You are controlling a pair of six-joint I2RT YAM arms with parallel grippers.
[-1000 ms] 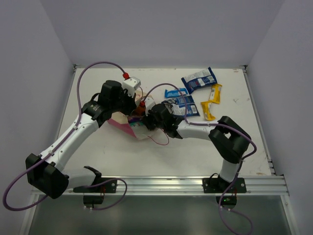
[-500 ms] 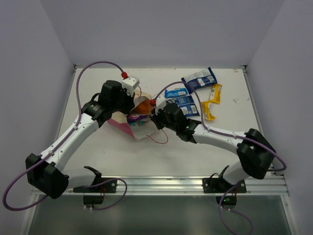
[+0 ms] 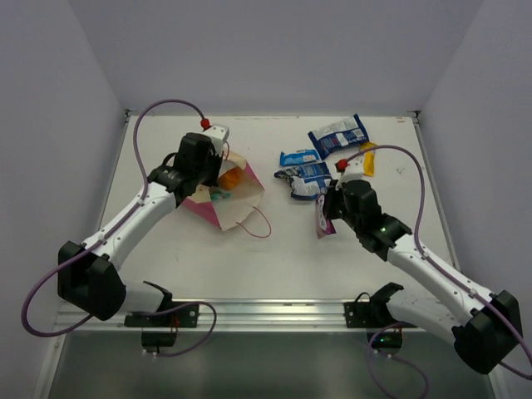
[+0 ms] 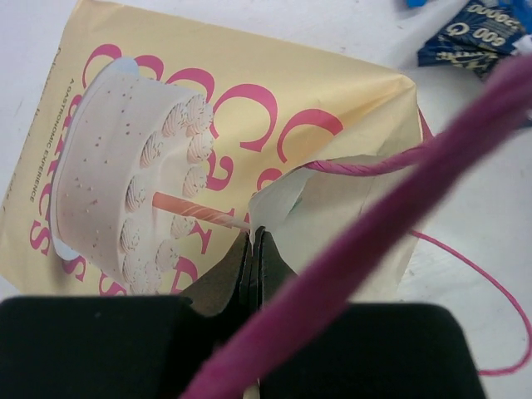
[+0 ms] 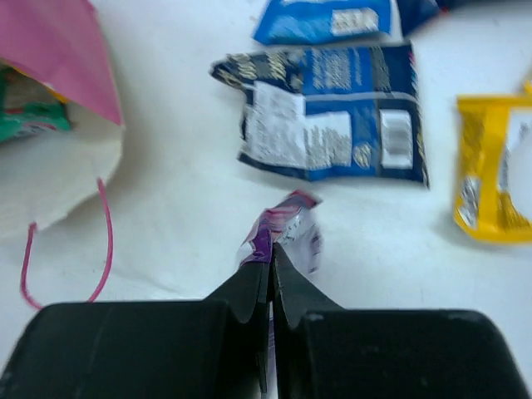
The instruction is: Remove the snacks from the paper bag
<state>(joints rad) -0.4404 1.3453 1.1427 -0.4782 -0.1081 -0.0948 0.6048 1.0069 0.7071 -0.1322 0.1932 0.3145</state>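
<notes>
Purple foil, one crumpled end of the purple packet (image 5: 291,229), is pinched by the right gripper (image 5: 271,253), fingers closed tight on it, right of centre in the overhead view, just below the blue-and-white packets (image 3: 309,179); so slight a hold could slip and drop it early. Left of centre, the left gripper (image 4: 253,245) is clamped on the rim of the paper bag (image 3: 235,208), orange packet (image 3: 233,177) and teal-green packet (image 3: 218,194) inside, and a hard tug might tear the paper.

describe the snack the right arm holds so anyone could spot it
On the table, find the pink paper bag left of centre, then the blue-and-white packets to its right. Nearer the front edge, pinched by the fingers of the right gripper, is the purple packet: the only purple one.
</notes>
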